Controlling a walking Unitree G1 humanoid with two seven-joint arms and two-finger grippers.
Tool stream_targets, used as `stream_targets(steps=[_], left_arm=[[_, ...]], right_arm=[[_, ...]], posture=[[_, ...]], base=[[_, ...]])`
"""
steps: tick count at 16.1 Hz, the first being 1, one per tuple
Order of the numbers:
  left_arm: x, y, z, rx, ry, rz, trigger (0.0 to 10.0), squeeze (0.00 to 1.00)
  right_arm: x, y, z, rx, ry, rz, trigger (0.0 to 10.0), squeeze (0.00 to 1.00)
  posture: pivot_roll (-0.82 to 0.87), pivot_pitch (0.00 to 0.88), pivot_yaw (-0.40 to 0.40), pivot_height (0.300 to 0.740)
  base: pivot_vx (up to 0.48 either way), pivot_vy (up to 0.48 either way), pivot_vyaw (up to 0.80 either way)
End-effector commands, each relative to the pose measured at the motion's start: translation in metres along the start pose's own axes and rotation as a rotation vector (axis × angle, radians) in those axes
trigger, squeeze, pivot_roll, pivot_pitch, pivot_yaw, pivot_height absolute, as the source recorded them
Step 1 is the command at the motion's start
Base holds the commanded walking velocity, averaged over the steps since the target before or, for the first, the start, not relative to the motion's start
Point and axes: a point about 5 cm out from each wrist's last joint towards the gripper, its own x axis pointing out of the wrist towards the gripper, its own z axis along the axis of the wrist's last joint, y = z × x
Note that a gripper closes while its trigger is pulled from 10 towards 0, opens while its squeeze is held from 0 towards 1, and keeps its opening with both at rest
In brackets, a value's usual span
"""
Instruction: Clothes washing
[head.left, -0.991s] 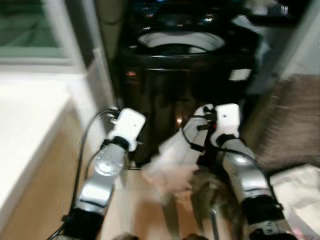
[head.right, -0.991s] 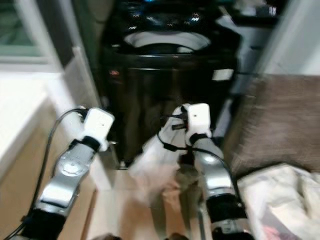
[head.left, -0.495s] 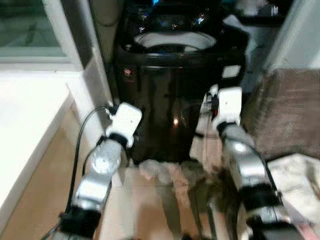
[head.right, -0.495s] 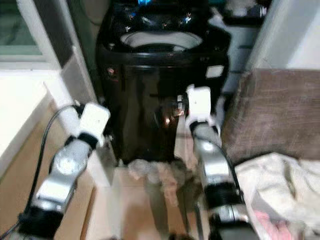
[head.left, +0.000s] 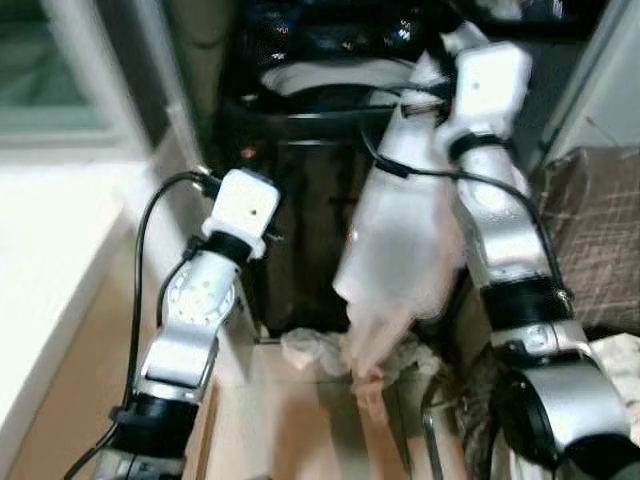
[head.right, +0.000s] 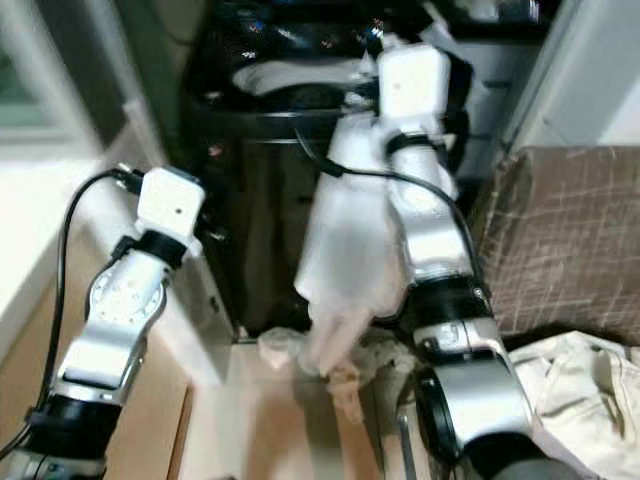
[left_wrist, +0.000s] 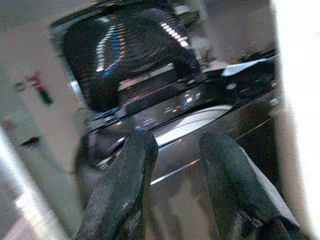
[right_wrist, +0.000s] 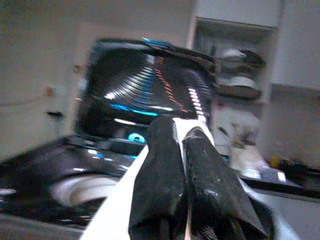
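**A:** Right, where's the right gripper (right_wrist: 181, 150)?

**B:** Raised high, at the near rim of the washing machine (head.left: 300, 180). Fingers pinched together on a white garment (head.left: 400, 240); wrist view shows white fabric squeezed between the two black fingers (right_wrist: 160, 170).

**A:** And the garment itself?

**B:** Hangs straight down from that gripper, draped along the machine's black front and just left of the right forearm. Lower end reaches close to the floor, just above a small heap of clothes (head.left: 320, 352) lying at the foot of the machine.

**A:** Machine lid?

**B:** Up. Dark lid (right_wrist: 145, 95) stands beyond the right gripper with light streaks reflected in it; the drum opening (head.left: 330, 78) sits just ahead of and below the fingertips, pale rim visible. Blurry, can't make out what's inside.

**A:** Left gripper (left_wrist: 172, 150)?

**B:** Lower than the right one and to its left, held in front of the machine's left front corner. Fingers parted by a moderate gap, nothing between them. It points at the control panel and drum rim.

**A:** Anything else around?

**B:** Brown box wrapped in plastic film to the right of the right arm, beside the machine. More pale laundry (head.right: 590, 400) piled below it, near the right elbow. White counter (head.left: 40, 260) to the left of the left arm.
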Motion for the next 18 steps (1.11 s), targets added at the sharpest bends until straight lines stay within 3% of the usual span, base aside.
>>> stream_targets(steps=[1, 7, 13, 18], left_arm=[[0.004, -0.003, 0.01, 0.005, -0.041, -0.002, 10.0, 0.0], [0.004, -0.005, 0.021, -0.004, -0.092, -0.007, 10.0, 0.0], [0.003, -0.006, 0.023, 0.001, -0.096, -0.009, 10.0, 0.0], [0.005, -0.008, 0.026, 0.0, -0.109, -0.017, 10.0, 0.0]], right_arm=[[0.013, -0.02, 0.015, -0.028, -0.063, -0.043, 0.0, 0.0], [0.045, -0.034, 0.049, -0.044, -0.14, -0.023, 0.0, 0.0], [0.057, -0.033, 0.057, -0.064, -0.151, 0.006, 0.0, 0.0], [0.081, -0.043, 0.093, -0.124, -0.173, 0.024, 0.0, 0.0]], posture=[[-0.06, 0.0, 0.017, 0.74], [-0.04, 0.0, 0.003, 0.74], [-0.03, 0.0, 0.001, 0.74], [-0.02, 0.0, -0.014, 0.74]], base=[[0.48, 0.0, 0.0], [0.48, 0.0, 0.0], [0.48, 0.0, 0.0], [0.48, 0.0, 0.0]])
